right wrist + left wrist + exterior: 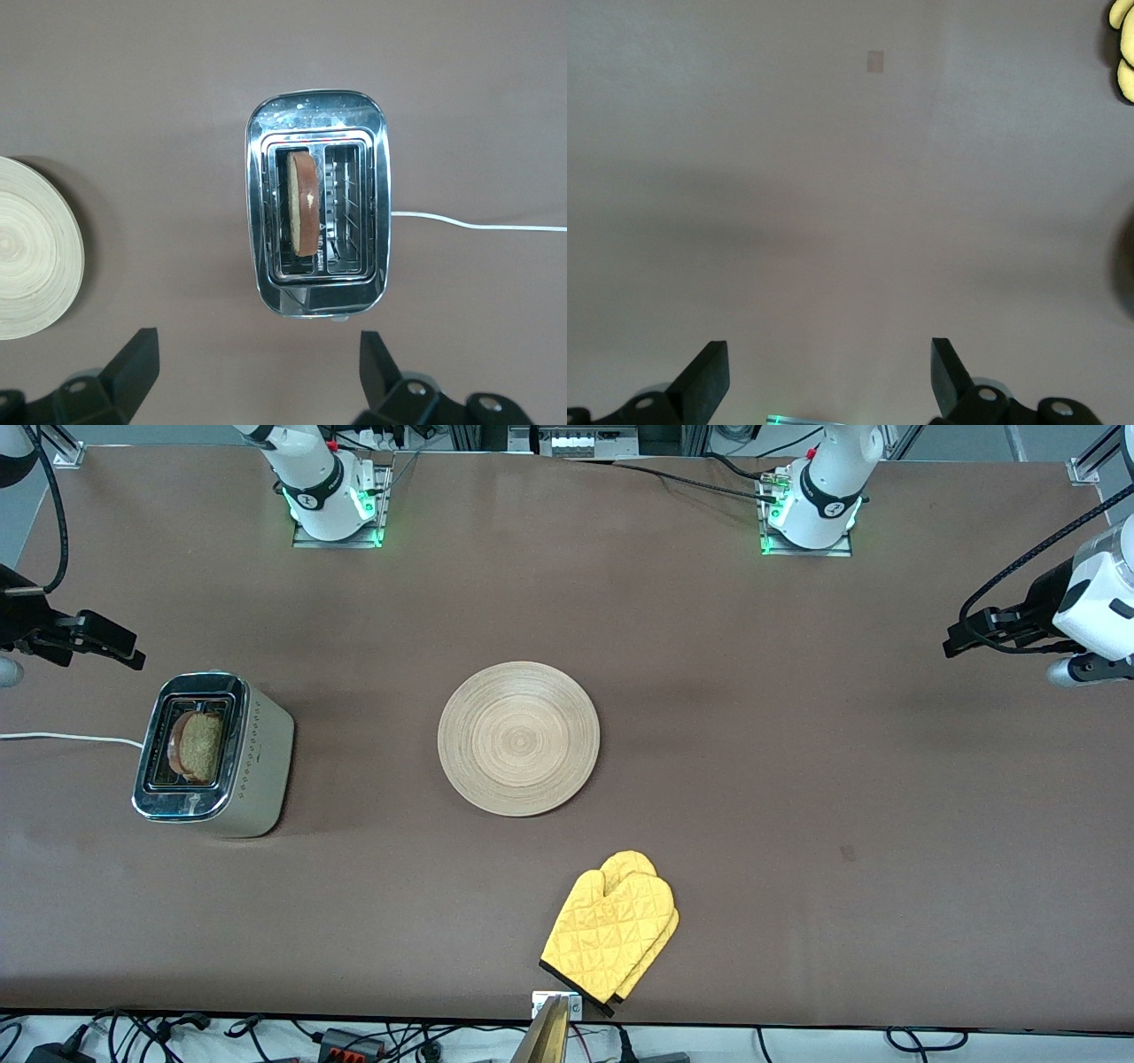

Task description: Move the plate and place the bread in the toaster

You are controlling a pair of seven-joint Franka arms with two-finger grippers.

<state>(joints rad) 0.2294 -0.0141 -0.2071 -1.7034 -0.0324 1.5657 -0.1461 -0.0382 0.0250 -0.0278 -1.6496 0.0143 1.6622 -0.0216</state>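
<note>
The toaster stands toward the right arm's end of the table, chrome top up. The bread stands in one of its slots and sticks out above the top. In the right wrist view the toaster and the bread show from above, the bread in the slot on the plate's side. The plate lies empty at the table's middle; its edge also shows in the right wrist view. My right gripper is open and empty, up beside the toaster. My left gripper is open and empty, over bare table at the left arm's end.
A yellow oven mitt lies near the table's front edge, nearer to the camera than the plate; its tip shows in the left wrist view. The toaster's white cord runs off the table's end. Both arm bases stand along the back.
</note>
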